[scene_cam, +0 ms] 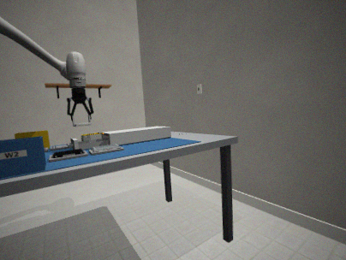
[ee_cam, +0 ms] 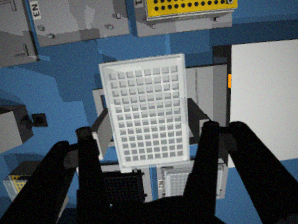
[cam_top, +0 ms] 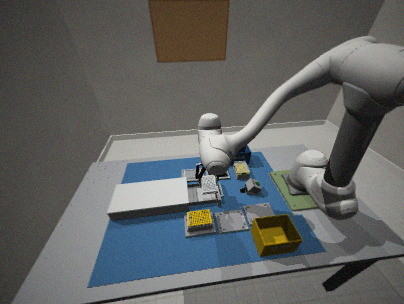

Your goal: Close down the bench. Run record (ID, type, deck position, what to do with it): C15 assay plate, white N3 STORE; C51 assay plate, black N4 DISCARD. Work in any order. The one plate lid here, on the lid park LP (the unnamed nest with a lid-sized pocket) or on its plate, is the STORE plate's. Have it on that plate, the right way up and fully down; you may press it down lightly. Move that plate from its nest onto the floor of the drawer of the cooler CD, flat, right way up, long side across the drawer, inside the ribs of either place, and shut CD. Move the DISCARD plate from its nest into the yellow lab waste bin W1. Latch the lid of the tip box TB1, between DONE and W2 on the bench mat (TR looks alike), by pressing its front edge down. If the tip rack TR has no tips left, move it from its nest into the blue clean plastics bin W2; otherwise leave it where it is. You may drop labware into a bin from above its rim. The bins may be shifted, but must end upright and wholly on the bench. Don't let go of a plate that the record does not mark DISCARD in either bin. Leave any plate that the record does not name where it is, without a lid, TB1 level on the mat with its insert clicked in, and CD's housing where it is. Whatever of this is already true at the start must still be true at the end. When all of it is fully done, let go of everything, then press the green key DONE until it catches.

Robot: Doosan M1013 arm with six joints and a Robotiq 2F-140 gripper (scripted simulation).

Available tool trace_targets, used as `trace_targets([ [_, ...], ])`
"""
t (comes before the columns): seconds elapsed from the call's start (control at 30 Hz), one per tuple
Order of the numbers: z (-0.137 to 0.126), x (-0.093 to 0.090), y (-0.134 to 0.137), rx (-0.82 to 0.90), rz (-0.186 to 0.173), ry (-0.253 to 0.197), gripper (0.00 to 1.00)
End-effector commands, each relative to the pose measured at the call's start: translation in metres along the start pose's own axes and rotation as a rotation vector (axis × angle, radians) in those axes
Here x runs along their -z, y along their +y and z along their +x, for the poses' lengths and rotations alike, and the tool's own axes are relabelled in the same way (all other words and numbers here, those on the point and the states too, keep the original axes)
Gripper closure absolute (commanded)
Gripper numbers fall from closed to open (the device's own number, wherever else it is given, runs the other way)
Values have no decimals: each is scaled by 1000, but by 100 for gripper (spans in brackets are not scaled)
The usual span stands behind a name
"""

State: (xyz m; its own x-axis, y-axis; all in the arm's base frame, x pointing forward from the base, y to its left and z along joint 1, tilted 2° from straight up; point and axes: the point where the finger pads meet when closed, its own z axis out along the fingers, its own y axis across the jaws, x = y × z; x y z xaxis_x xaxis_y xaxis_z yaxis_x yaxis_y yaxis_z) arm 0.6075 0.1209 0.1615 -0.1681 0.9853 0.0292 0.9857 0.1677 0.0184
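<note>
Gripper [scene_cam: 80, 115] raised, clamped on plate [ee_cam: 146, 116]

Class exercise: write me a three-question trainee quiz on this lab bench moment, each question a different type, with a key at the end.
1. True or false: the tool is holding the white plate above the bench.
2. Multiple choice: the yellow bin sits at which part of the blue mat in the top view? A) far left B) near right C) centre
3. Fill in: the blue bin in the exterior view reads ____.

Key: 1 true; 2 B; 3 W2.
</note>
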Motion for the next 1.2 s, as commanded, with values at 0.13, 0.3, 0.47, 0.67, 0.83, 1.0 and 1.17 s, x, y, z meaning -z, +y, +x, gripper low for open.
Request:
trace_targets([
  [0.13, -16, 0, 10, 0, 0, 0, 100],
  [0.3, -23, 0, 14, 0, 0, 0, 100],
  [0.47, -35, 0, 22, 0, 0, 0, 100],
  [0.67, -37, 0, 23, 0, 0, 0, 100],
  [0.83, -37, 0, 23, 0, 0, 0, 100],
  [1.0, -37, -4, 23, 0, 0, 0, 100],
  [1.17, -37, -11, 23, 0, 0, 0, 100],
])
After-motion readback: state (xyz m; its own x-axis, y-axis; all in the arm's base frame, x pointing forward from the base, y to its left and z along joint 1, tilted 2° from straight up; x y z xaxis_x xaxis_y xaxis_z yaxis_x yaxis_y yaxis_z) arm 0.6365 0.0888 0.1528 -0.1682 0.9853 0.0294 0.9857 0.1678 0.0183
